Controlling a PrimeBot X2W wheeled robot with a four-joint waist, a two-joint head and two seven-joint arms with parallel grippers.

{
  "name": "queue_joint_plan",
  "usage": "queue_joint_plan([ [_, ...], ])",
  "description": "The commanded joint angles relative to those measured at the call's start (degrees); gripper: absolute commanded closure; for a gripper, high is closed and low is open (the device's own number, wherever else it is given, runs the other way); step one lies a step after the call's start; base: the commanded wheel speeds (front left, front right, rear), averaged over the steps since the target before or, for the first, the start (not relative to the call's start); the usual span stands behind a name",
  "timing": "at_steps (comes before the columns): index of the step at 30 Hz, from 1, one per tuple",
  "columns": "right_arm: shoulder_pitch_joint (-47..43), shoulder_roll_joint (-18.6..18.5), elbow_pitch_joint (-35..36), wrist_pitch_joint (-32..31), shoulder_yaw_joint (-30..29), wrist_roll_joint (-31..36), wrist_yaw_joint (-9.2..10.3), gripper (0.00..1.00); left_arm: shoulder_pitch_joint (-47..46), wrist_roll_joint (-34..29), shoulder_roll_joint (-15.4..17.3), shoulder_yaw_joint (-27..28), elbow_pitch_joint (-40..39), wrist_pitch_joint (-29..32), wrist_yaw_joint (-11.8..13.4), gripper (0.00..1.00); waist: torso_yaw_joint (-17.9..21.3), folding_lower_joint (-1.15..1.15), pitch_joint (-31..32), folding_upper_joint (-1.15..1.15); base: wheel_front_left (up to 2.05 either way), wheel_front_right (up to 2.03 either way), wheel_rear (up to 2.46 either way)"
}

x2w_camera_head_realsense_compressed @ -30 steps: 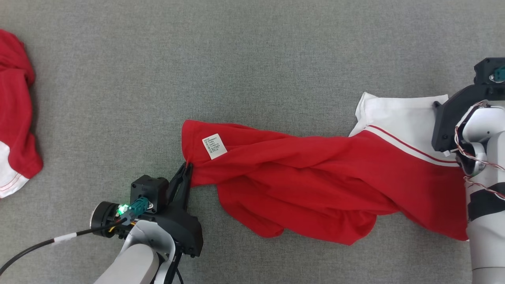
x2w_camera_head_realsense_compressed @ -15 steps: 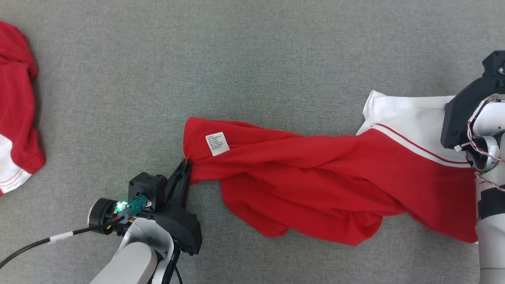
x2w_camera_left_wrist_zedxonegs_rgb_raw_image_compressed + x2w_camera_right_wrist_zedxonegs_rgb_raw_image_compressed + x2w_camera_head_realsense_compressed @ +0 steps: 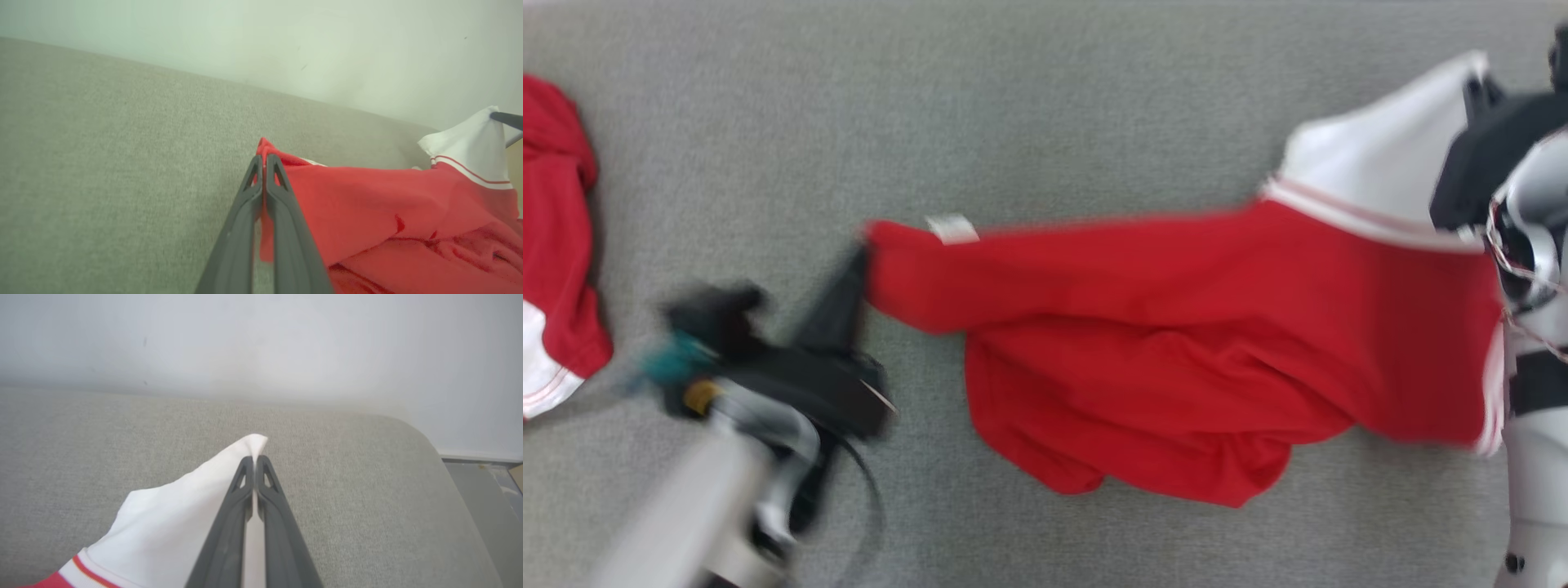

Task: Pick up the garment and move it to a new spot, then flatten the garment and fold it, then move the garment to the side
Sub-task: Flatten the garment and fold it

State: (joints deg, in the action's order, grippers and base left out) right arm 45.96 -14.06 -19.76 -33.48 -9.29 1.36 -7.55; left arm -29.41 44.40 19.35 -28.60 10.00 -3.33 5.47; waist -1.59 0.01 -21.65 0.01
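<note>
The garment [image 3: 1160,327] is red with a white end and thin red stripes, stretched between both arms above the grey surface [image 3: 980,98]. My left gripper [image 3: 859,253] is shut on its red left corner, near a small white label [image 3: 952,228]. In the left wrist view the two dark fingers [image 3: 249,192] pinch the red edge [image 3: 347,204]. My right gripper [image 3: 1474,82] is shut on the white corner at the far right. The right wrist view shows its fingers [image 3: 265,486] closed on the white cloth [image 3: 179,514], lifted off the surface. The lower red folds hang and rest on the surface.
A second red and white cloth [image 3: 556,245] lies at the far left edge. A pale wall [image 3: 261,339] rises behind the grey surface, whose rounded right edge [image 3: 441,457] drops to a floor.
My right gripper has shut on the white corner and lifted it. Both arms have moved up the head view, pulling the garment taut; the picture is motion-blurred.
</note>
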Motion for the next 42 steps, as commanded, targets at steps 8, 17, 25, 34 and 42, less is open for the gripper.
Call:
queue_joint_plan([
  [8,8.45,-2.89,1.14,10.41,8.47,-4.98,0.13,1.0,-11.1,4.11,7.83,7.16,-3.68,6.94,-0.66,1.0,6.19,-0.01,8.15,-0.01,0.0,0.0,0.0],
  [17,15.34,-7.27,3.63,18.61,14.16,-6.97,0.13,1.0,-19.08,7.9,7.25,11.7,-5.23,8.77,0.65,1.0,10.58,-0.01,13.81,-0.01,0.0,0.0,0.0],
  [25,14.0,-6.82,5.23,16.73,14.74,-9.47,0.12,1.0,-20.78,10.59,6.75,12.04,-6.95,12.54,2.75,1.0,11.92,-0.01,11.47,-0.01,0.0,0.0,0.0],
  [34,18.14,4.57,-0.04,18.06,5.72,-16.15,0.13,1.0,-29.39,5.12,5.15,11.71,0.24,9.03,6.91,1.0,12.67,-0.01,-2.5,-0.01,0.0,0.0,0.0],
  [42,32.35,8.99,-4.13,43.66,-5.85,2.85,0.12,1.0,-48.86,-5.69,3.67,9.92,8.08,-6.94,3.07,1.0,11.8,-0.01,-6.34,-0.01,0.0,0.0,0.0],
])
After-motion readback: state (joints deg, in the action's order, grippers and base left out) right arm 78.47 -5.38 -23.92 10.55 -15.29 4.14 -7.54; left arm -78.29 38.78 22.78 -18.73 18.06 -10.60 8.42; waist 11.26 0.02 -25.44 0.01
